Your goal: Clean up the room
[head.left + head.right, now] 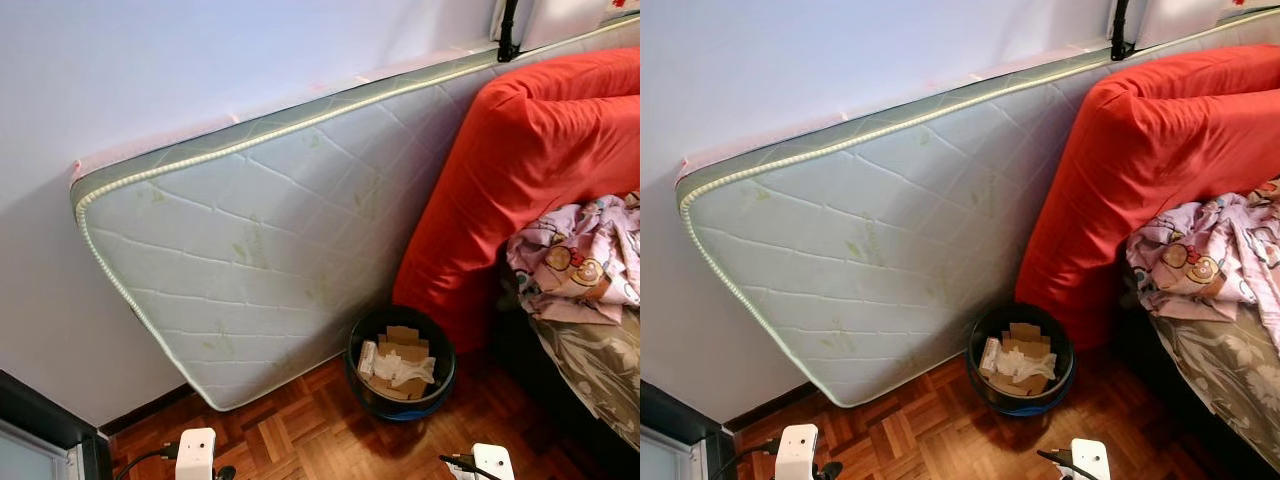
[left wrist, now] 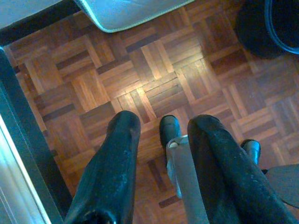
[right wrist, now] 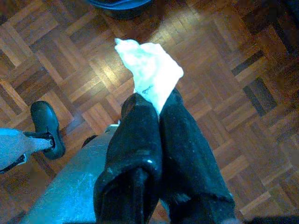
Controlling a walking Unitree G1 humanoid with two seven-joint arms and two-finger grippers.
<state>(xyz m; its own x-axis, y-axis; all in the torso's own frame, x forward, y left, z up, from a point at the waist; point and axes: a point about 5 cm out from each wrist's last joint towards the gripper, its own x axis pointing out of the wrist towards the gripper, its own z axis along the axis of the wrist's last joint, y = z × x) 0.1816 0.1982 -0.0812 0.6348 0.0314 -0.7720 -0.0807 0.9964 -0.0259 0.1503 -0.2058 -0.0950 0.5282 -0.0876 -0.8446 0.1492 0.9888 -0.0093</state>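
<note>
You are facing the mattress (image 1: 250,240), which is leaning on its long edge against the wall, its long axis rising toward the red bedding (image 1: 540,170). The black bin (image 1: 400,365) is your landmark: it is standing on the parquet floor (image 1: 300,440) just in front of the mattress's lower edge and right beside the foot of the red bedding. It is already holding cardboard scraps (image 1: 400,350) and some crumpled paper, so part of the tidying looks done. Patterned clothes (image 1: 580,260) are lying on the bed beyond the bin, apparently still to be sorted.

Your right gripper (image 3: 156,105) is pinching a white paper wad (image 3: 149,70), fingers closed on its lower end; the wad is pointing toward the bin's rim, long axis in line with the fingers. It is not yet dropped in. Your left gripper (image 2: 161,126) is hanging with fingers parted, holding nothing, over the floor short of the bin.
</note>
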